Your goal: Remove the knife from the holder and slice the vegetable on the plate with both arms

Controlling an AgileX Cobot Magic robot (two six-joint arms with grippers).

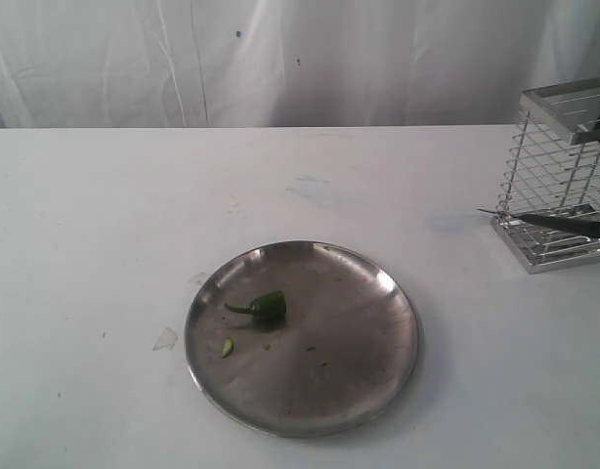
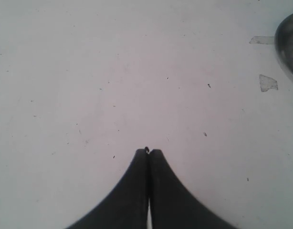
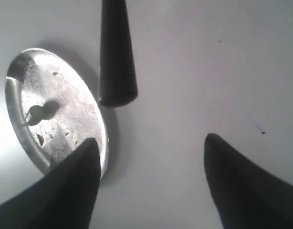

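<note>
- The knife point(image 1: 549, 221) is seen at the right edge of the exterior frame, lying low across the holder point(image 1: 559, 147), tip pointing left.
- The vegetable point(image 1: 269, 305) rests left of centre on the plate point(image 1: 378, 391), in the lower middle, with a small slice point(image 1: 228, 347) just below it.
- The right gripper point(image 3: 149, 145) is spread wide with nothing between its fingers. A dark tapered shape point(image 3: 117, 62) at the top of its view may be the knife's handle, but this cannot be confirmed.
- The left gripper point(image 2: 147, 152) is pressed together, empty, over bare table point(image 2: 89, 71).
- The handle should be straddled squarely before closing, and the blade drawn out along its own line so the holder is not snagged.
</note>
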